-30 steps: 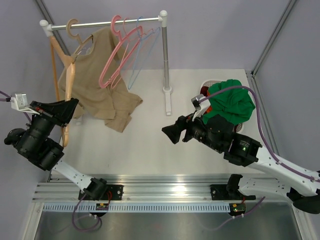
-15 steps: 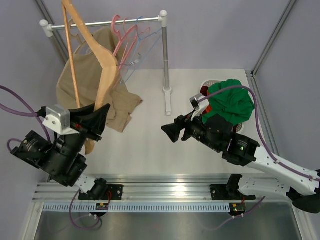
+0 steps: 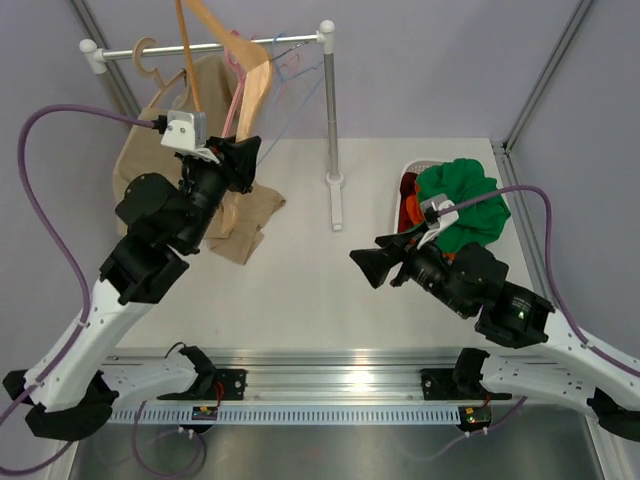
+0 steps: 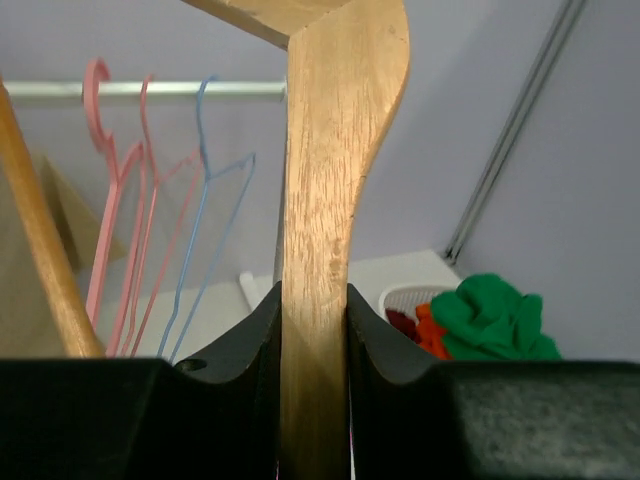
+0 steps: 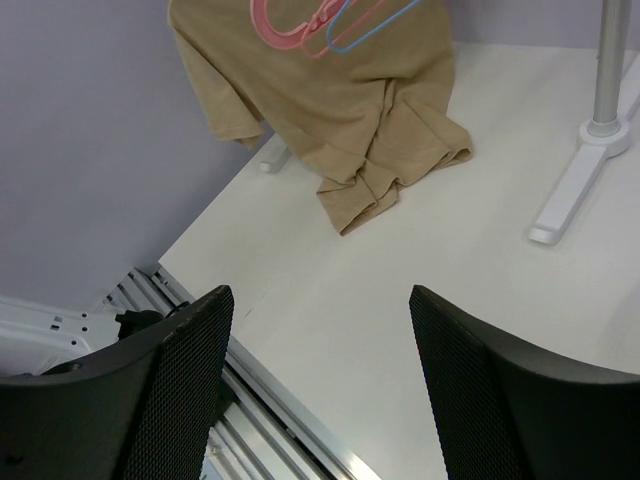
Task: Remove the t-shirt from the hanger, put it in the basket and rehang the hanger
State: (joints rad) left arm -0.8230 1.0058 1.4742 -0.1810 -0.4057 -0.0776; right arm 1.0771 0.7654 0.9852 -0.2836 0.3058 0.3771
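The bright green t-shirt lies bunched on top of a white basket at the right, off the hanger; it also shows in the left wrist view. My left gripper is raised in front of the clothes rack and shut on the bare wooden hanger. In the left wrist view the hanger stands clamped between my left gripper's jaws. Its wire hook is out of view. My right gripper is open and empty above the table, left of the basket; its wrist view shows only table between its fingers.
The rack rail carries a beige top on a hanger with a thick tan hook, plus thin pink hangers and a blue one. The rack's post stands mid-table. Orange cloth lies in the basket.
My left arm has swung up and toward the rack, carrying the wooden hanger from the left table edge to the rail. My right gripper has drifted slightly right, still open.
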